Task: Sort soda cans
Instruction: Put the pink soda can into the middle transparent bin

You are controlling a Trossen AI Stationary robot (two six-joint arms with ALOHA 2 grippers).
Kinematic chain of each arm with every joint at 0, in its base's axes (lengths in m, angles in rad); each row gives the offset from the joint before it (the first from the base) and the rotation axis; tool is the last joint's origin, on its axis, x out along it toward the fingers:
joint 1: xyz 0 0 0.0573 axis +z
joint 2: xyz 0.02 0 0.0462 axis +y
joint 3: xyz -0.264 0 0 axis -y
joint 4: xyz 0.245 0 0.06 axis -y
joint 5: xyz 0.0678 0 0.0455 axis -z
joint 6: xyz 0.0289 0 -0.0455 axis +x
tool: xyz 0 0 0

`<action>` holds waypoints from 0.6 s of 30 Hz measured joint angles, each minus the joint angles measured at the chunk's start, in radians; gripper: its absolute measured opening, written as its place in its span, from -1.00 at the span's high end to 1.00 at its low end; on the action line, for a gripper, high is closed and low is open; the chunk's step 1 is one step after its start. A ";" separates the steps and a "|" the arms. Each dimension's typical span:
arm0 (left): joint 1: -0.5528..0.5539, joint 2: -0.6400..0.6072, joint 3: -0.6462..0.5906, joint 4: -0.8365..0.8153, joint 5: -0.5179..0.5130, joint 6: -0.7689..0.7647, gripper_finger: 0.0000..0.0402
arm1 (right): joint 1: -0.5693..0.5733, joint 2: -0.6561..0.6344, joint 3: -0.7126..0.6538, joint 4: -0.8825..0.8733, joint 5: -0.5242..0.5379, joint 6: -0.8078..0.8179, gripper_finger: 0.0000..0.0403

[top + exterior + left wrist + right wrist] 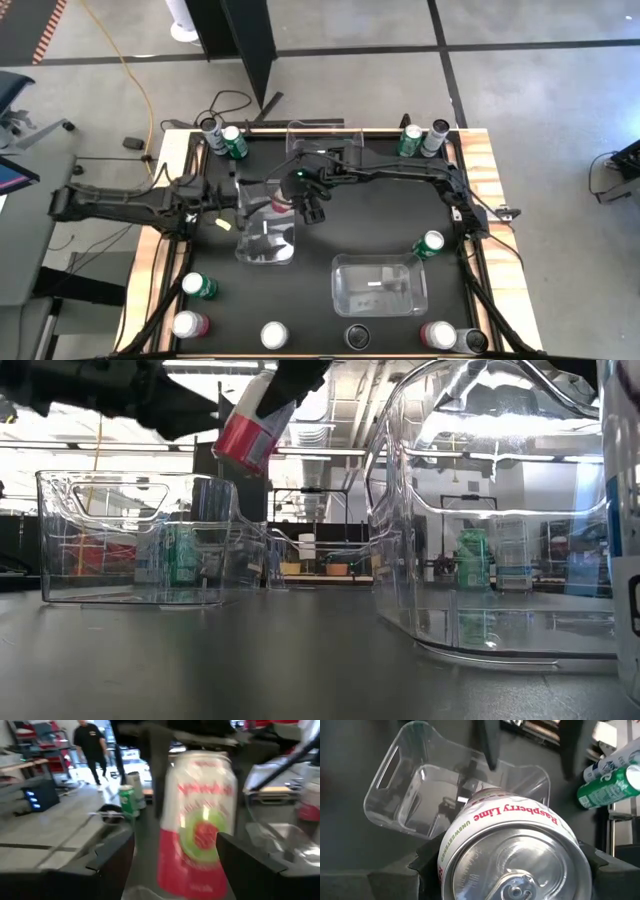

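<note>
Showing in both wrists: can lettering.

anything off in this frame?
One thing: the red can hangs tilted in mid-air with both grippers around it. The right gripper clamps it; the left gripper has its fingers either side with gaps. Looks like a handover, not a fault. No spills or dents visible.

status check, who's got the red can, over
Right gripper shut on raspberry lime can, tilted, in the air. Left gripper open around it, not gripping. Clear bin just below, nothing between.
</note>
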 joint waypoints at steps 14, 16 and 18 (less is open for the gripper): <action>-0.071 0.129 0.023 0.084 0.046 0.050 -0.42 | 0.000 0.000 -0.001 -0.003 -0.006 0.002 -0.48; -0.071 0.165 0.038 0.084 0.038 0.045 -0.47 | 0.000 -0.001 -0.001 -0.021 -0.006 0.002 -0.48; -0.071 0.195 0.057 0.074 0.020 0.035 -0.54 | -0.001 -0.001 -0.002 -0.039 -0.006 0.002 -0.48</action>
